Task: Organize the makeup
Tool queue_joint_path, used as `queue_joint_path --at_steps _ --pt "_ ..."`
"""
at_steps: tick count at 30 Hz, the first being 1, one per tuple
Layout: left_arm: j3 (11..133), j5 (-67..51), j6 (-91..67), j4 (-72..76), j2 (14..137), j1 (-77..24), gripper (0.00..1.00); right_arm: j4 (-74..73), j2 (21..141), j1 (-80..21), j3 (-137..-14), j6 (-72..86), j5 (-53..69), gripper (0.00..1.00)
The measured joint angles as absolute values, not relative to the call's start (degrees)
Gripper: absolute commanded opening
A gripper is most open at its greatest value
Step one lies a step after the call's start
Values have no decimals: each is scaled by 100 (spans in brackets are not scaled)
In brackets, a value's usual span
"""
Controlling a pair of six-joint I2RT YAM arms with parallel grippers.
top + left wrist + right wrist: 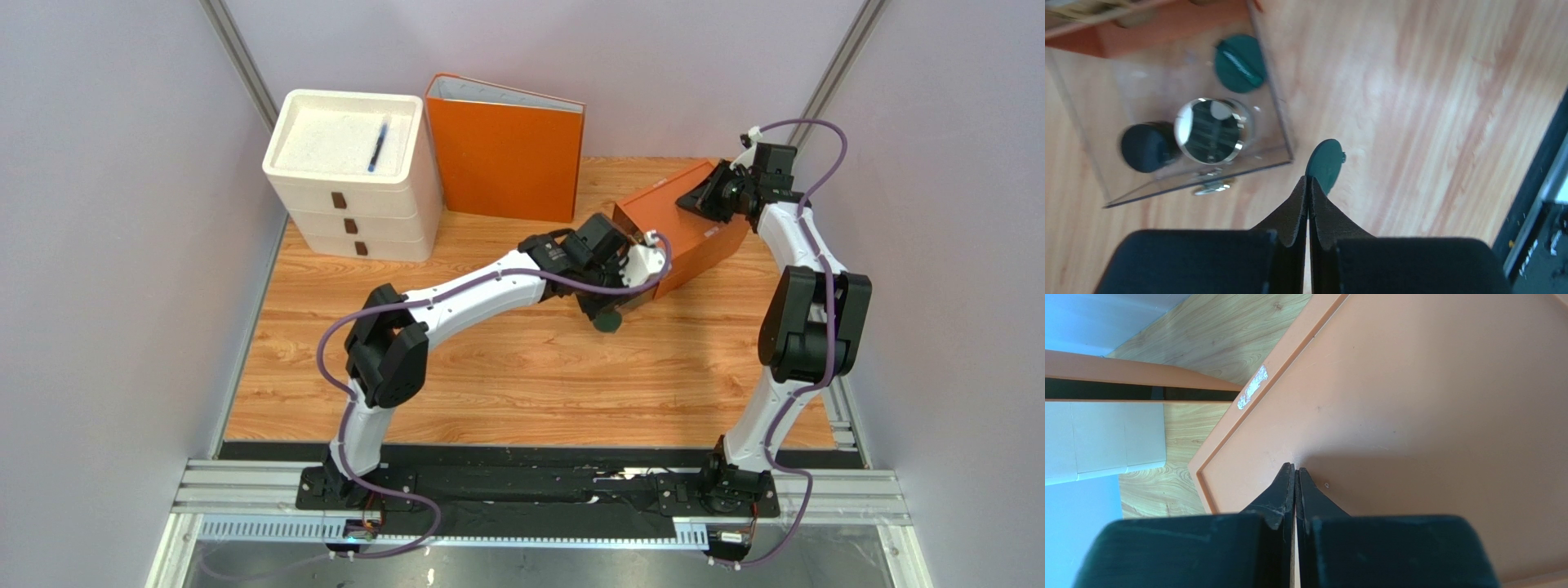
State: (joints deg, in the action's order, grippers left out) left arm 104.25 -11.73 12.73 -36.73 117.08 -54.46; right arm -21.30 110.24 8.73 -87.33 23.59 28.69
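**Left claw** (1308, 184): closed, fingers pressed flat together with a dark green disc between them. Its tips grip the near edge of the dark green disc (1324, 164), which is held above the wooden surface (515, 368). This disc is outside the clear tray (1247, 160), just beside its front right corner.

**Clear tray:** it rests on the surface, its far end at the orange box (687, 239). It holds three items:
- A second dark green disc (1239, 63) lies toward the back, near the right wall.
- A round gold-rimmed jar (1211, 130) with a mirror-like top stands near the front wall.
- A black round pot (1146, 147) stands just left of the jar, close enough that contact cannot be ruled out.

A small metallic piece (1209, 188) shows at the tray's front edge but is too blurred to identify.

**Right claw** (1295, 471): closed, holding nothing that can be seen. Its tips are against a broad flat panel of the orange box. In the overhead view it is at the box's far right end.

**Other items:** a white drawer unit (356, 184) stands at the far left of the surface with a blue pen (378, 147) lying on top. An orange binder (509, 153) stands upright beside it.
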Motion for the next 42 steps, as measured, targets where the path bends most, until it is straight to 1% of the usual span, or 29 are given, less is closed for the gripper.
queue_joint_path --at_steps 4,9,12,13,14,16,19,23,25,27,28,29,30,31,32,40,42 --pt "10781 -967 1048 -3448 11751 -5221 0 -2130 11024 873 -8733 2359 2869 0" --pt "11834 -676 954 -3413 12276 -5043 0 -2130 11024 878 -8733 2359 2875 0" --pt "12296 -521 928 -3395 12678 -5026 30 -2130 11026 882 -8733 2359 2886 0" --pt "12333 -489 915 -3402 12748 -5026 53 -2130 11026 882 -8733 2359 2886 0" --pt "12344 -427 871 -3398 12829 -5024 67 -2130 11028 882 -8733 2362 2886 0" --pt "12344 -331 801 -3424 12964 -5019 88 -2130 11028 882 -8733 2362 2888 0" --pt "12344 -193 757 -3459 13067 -5015 98 -2128 11028 882 -8733 2362 2893 0" --pt "12298 95 738 -3354 13076 -5011 99 -2128 11032 888 -8733 2362 2906 0" --pt "12132 196 735 -3214 13010 -4989 98 -2128 11032 893 -8733 2373 2915 0" --pt "11806 255 696 -3059 12879 -4956 92 -2128 11032 893 -8733 2377 2915 0" --pt "11631 261 657 -3017 12798 -4928 78 -2128 11032 893 -8733 2377 2915 0" --pt "11389 259 604 -2941 12687 -4897 62 -2128 11032 893 -8733 2377 2915 0" --pt "11185 250 528 -2886 12582 -4866 24 -2128 11032 893 -8733 2377 2917 0" --pt "10844 202 493 -2799 12403 -4805 2 -2128 11032 893 -8733 2377 2917 0" --pt "10637 176 364 -2762 12287 -4755 0 -2128 11034 893 -8733 2379 2919 0" --pt "8871 -224 -283 -2110 11268 -4300 0 -2126 11054 908 -8744 2381 2967 0" --pt "8604 -342 -456 -1964 11181 -4289 0 -2123 11056 908 -8744 2386 2971 0"
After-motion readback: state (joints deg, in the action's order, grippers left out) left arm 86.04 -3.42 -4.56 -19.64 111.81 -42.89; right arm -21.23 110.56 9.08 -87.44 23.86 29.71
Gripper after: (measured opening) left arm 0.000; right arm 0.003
